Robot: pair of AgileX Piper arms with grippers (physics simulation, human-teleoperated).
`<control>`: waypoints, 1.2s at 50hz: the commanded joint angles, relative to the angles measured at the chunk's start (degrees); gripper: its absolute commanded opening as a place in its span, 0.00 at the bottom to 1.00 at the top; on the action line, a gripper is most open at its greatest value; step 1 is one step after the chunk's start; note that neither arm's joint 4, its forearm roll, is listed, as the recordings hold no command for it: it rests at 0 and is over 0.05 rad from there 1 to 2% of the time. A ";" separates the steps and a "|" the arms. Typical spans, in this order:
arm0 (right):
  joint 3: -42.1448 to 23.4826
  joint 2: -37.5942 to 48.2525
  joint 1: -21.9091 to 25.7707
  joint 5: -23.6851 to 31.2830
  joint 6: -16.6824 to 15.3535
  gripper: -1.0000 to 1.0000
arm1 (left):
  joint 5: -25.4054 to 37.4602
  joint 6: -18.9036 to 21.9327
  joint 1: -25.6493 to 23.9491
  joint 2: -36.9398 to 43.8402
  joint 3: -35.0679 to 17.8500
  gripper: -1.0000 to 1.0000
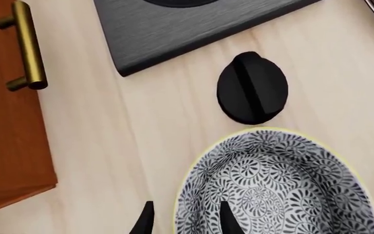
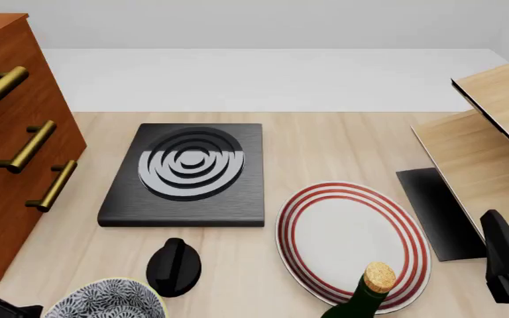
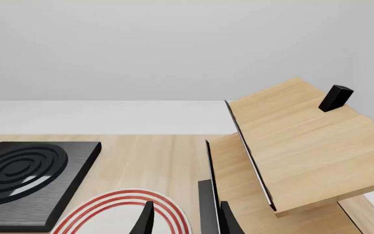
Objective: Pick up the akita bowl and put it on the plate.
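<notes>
Front view frames are taken as the main reference: no brand, label or readable writing is seen on any object. One akita bowl point(image 2: 104, 299) is seen at the lower left edge of the frame, resting on the wooden table point(image 2: 325, 139), partly cut off by the frame edge. One plate point(image 2: 354, 244) with red rings is laid flat at the lower centre-right, well apart from the bowl. Between them, just beside the bowl, one black knob point(image 2: 174, 266) is found. One black slab point(image 2: 188, 173) with grey concentric rings is placed at the centre left, above the knob. One green bottle point(image 2: 362, 296) with a cork stopper is shown at the bottom edge, overlapping the plate's lower rim in the picture. Three brass handles are counted on the brown cabinet point(image 2: 7, 165) at the left. One tilted wooden shelf unit point(image 2: 493, 132) is seen at the right. In the left wrist view, the left gripper point(image 1: 183, 219) is held with its jaws slightly parted, astride the bowl's rim; one fingertip is seen outside the wall and one inside, but contact cannot be confirmed. In the right wrist view, the right gripper point(image 3: 185, 219) is shown with its jaws parted, nothing held, above the plate's edge.
</notes>
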 commanded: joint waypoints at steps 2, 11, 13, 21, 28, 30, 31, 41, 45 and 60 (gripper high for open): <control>0.00 0.00 0.00 0.00 0.01 1.00 | -2.77 -0.23 -0.36 3.64 2.18 1.00; 0.00 0.02 0.00 0.00 0.00 1.00 | -4.70 0.08 -0.27 6.04 2.18 1.00; 0.00 0.01 0.01 0.00 0.01 1.00 | -5.37 0.07 -0.18 6.78 2.18 1.00; 0.00 0.02 0.01 0.00 0.01 1.00 | -2.51 1.60 -0.31 3.46 2.18 0.00; 0.00 0.01 0.00 0.00 0.00 1.00 | -1.27 2.74 -0.45 1.79 2.18 0.00; 0.00 0.01 0.00 0.00 0.00 1.00 | -1.16 4.13 0.54 0.62 2.18 0.00; 0.00 0.01 0.00 0.00 0.00 1.00 | -1.00 5.22 1.47 -0.07 2.18 0.00; 0.00 0.00 0.01 0.00 0.00 1.00 | 4.80 6.59 1.65 -6.28 2.18 0.00; 0.00 0.00 0.01 0.00 -0.01 1.00 | 5.45 7.69 2.79 -8.19 2.18 0.00; 0.00 -0.01 0.02 0.00 -0.01 1.00 | 9.98 12.43 6.06 -13.22 -2.23 0.00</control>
